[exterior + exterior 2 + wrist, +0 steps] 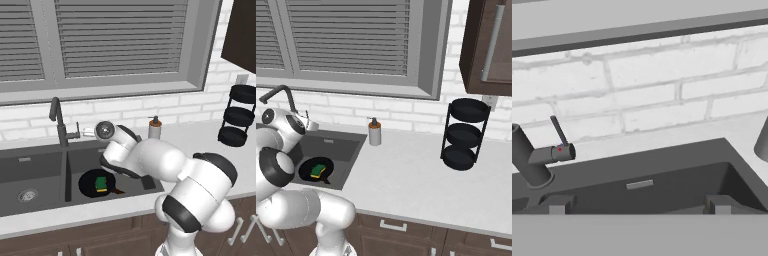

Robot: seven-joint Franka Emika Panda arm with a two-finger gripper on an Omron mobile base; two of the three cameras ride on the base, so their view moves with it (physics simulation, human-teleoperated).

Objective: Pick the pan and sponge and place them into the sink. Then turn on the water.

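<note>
From my remote station, left to right across the left base view: the faucet (pixel 59 122) rises at the back of the sink (pixel 30 167), on the divider between its 2 basins, and no stream runs from it, so I judge the water not yet on. In the right basin lies the pan (pixel 90 184), flat on the floor with the sponge (pixel 101 183) resting in it, green side up; both placements look done to me. Above that basin my gripper (pixel 639 206) hangs with its jaws spread wide and nothing between them, pointed at the back wall. In the hand view the faucet's thin lever (pixel 559 131) stands tilted up from the side of the faucet base, well left of the line between my fingertips (pixel 558 204). To the right on the counter (pixel 200 137) stand the soap dispenser (pixel 154 128) and, farther along, a black 3-tier rack (pixel 238 116). To do this step well, I would swing the hand left until the lever sits between the fingers, then push it with 1 finger, keeping clear of the spout.
</note>
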